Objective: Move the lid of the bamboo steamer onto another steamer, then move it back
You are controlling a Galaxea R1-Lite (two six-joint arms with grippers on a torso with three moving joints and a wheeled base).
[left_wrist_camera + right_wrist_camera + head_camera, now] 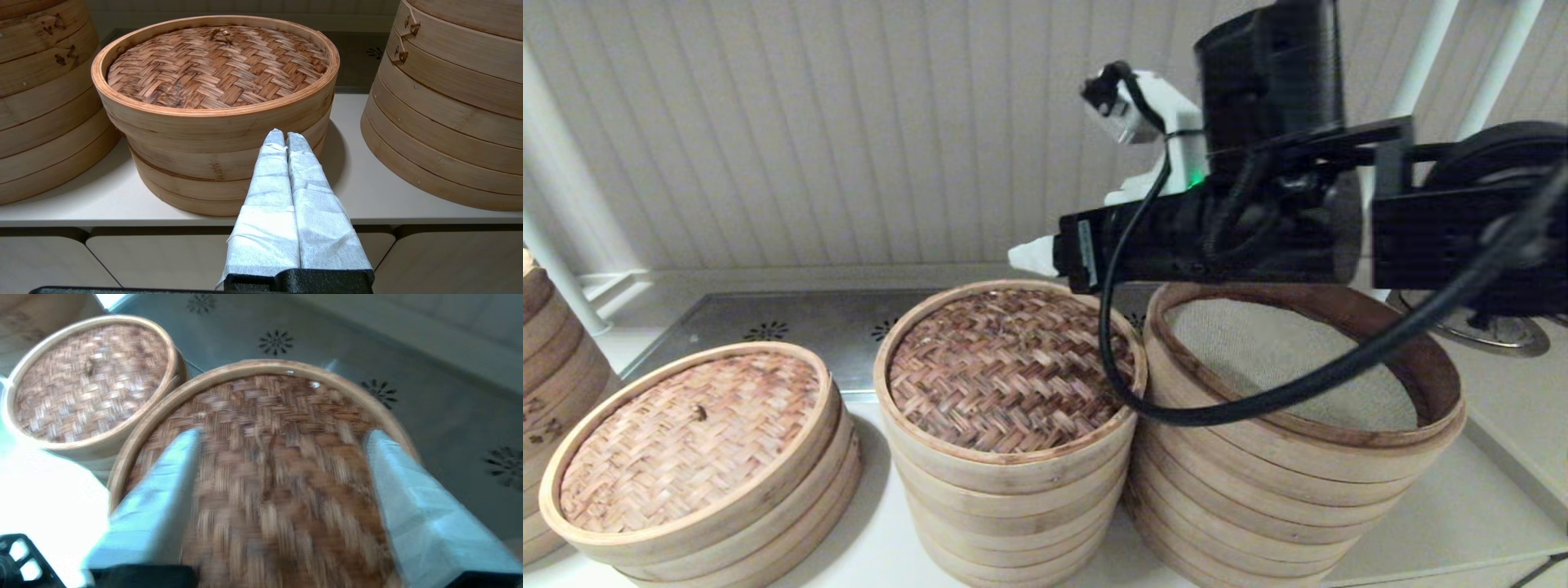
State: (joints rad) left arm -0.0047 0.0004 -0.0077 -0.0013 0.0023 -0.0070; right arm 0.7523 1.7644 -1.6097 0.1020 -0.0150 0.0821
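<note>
The bamboo steamer lid [1009,367], dark brown herringbone weave in a pale hoop, lies on the narrower middle stack [1013,506]. My right gripper [1036,256] hovers above the lid's far edge, open. In the right wrist view its two white-wrapped fingers [171,477] stand wide apart over the lid [278,465] with nothing between them. Right beside it stands another steamer [1298,482], the widest stack, uncovered, showing its grey-beige mesh liner [1282,359]. My left gripper [284,134] is shut and empty, parked low in front of the counter edge.
A lower stack with a lighter woven lid and centre knot [686,441] [216,65] sits at the left. A further stack [547,384] stands at the far left edge. Behind lie a perforated metal plate [809,322] and the wall. A black cable [1258,400] droops over the widest stack.
</note>
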